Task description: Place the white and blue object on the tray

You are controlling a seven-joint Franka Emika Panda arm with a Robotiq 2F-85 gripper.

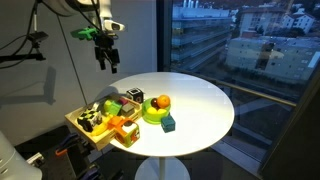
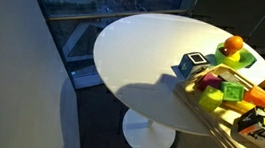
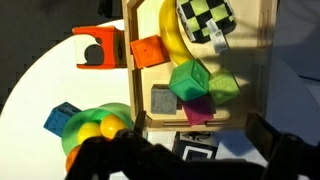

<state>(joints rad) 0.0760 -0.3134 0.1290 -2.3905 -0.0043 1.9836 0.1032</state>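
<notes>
The white and blue object [image 2: 192, 63] is a small cube that stands on the round white table just outside the edge of the wooden tray [image 2: 211, 121]. It also shows in an exterior view [image 1: 135, 96] and in the wrist view [image 3: 196, 148], below the tray's rim [image 3: 130, 70]. My gripper [image 1: 105, 55] hangs high above the table, over the far side of the tray [image 1: 78, 122], and is open and empty. In the wrist view its dark fingers [image 3: 195, 168] frame the cube from above. The gripper is out of view in the exterior view that faces the tray from the other side.
The tray holds a checkered block [image 3: 205, 20], a banana [image 3: 172, 35], green cubes [image 3: 188, 80], a grey cube [image 3: 163, 102] and an orange cube [image 3: 148, 50]. A green bowl with orange and yellow fruit [image 1: 157, 108], a blue cube [image 3: 62, 118] and an orange block [image 3: 98, 47] lie beside it.
</notes>
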